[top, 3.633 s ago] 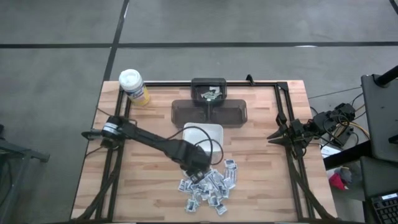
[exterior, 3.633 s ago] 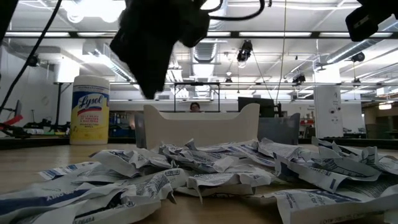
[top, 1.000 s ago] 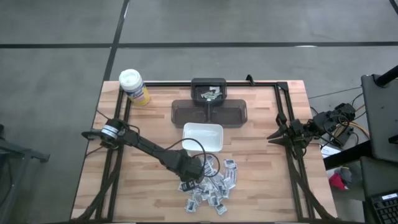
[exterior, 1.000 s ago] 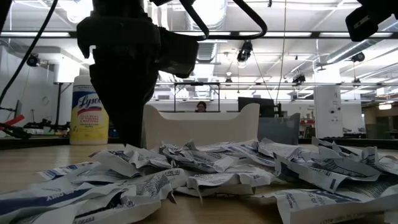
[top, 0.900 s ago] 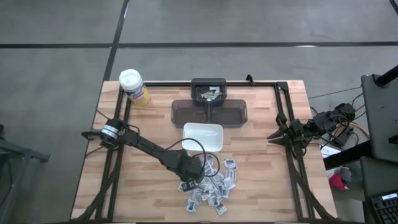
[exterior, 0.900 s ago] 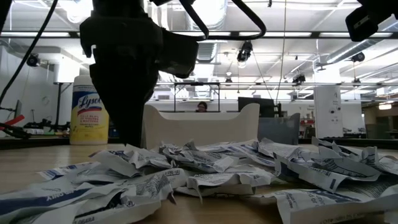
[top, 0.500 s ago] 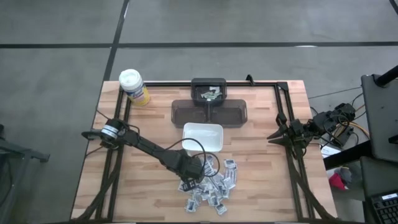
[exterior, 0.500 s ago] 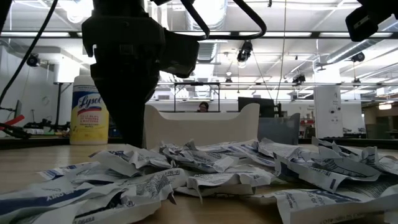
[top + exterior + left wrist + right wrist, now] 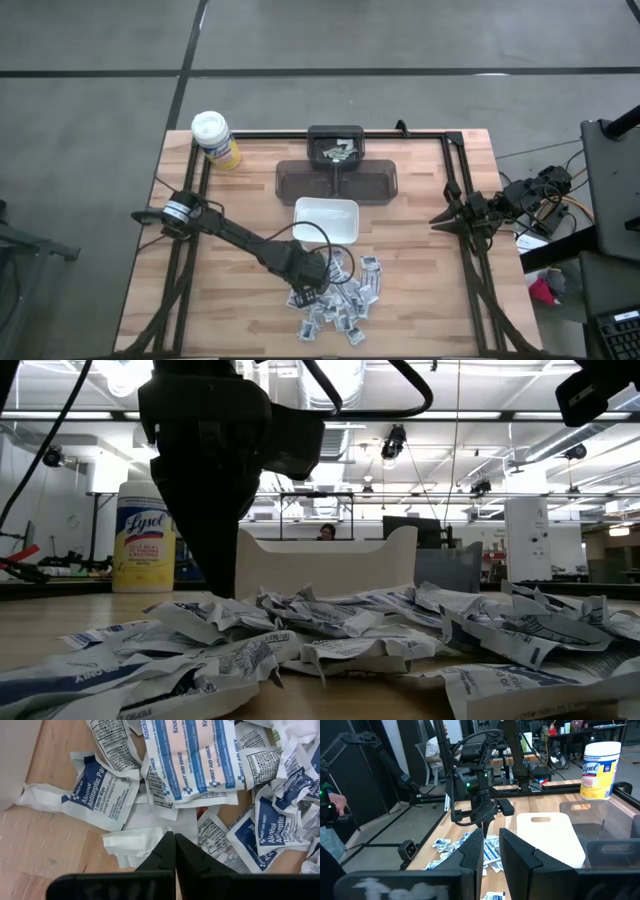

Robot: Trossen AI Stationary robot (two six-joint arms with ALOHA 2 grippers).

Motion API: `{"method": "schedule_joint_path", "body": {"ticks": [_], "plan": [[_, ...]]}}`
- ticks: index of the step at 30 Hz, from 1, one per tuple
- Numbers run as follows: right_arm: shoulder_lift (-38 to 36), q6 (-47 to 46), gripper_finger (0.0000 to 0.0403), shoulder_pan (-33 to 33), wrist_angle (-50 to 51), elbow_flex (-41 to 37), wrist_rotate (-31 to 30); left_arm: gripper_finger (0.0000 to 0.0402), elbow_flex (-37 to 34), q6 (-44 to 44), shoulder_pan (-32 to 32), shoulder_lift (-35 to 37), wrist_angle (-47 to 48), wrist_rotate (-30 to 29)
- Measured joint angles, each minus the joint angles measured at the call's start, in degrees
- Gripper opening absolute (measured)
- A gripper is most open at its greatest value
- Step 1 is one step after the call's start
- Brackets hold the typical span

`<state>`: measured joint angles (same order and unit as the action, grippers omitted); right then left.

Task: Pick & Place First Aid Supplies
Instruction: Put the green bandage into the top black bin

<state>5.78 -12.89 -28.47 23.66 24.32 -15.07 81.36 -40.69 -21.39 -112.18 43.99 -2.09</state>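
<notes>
The first aid supplies point(image 9: 342, 296) are a loose heap of small white and blue packets on the wooden table, just on the near side of the white dish point(image 9: 326, 218). My left gripper point(image 9: 304, 288) points steeply down into the heap's left edge, shut. In the left wrist view its fingertips point(image 9: 174, 836) meet at a crumpled white packet point(image 9: 131, 845). The low view shows it as a dark shape point(image 9: 220, 580) in front of the dish point(image 9: 330, 565). My right gripper point(image 9: 446, 218) waits at the table's right edge, open point(image 9: 491, 851), holding nothing. My left gripper comes from above, slanting down, and its two fingers close together on the edge of the crumpled white packet point(image 9: 159, 839). The fingers cover the exact place of contact. The packet lies on the table among the other packets.
A yellow canister point(image 9: 216, 140) stands at the far left corner. A dark tray point(image 9: 337, 182) and a small dark bin point(image 9: 336, 148) with packets in it sit beyond the dish. Bare wood lies to the left of the heap. A person sits beyond the table point(image 9: 326, 532).
My left gripper has come down to the heap's left edge. In the low view its lower end has drawn narrower as the fingers shut. The packets lie where they were.
</notes>
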Motion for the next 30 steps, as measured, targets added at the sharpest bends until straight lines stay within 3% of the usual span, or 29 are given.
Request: {"method": "schedule_joint_path", "body": {"ticks": [20,30], "plan": [[0.0,0.0,0.0059,0.0,0.0,0.0,0.0,0.0002,0.1,-0.7,0.0,0.0,0.0,0.1],[0.0,0.0,0.0059,0.0,0.0,0.0,0.0,0.0075,0.1,-3.0,0.0,0.0,0.1,0.1]]}}
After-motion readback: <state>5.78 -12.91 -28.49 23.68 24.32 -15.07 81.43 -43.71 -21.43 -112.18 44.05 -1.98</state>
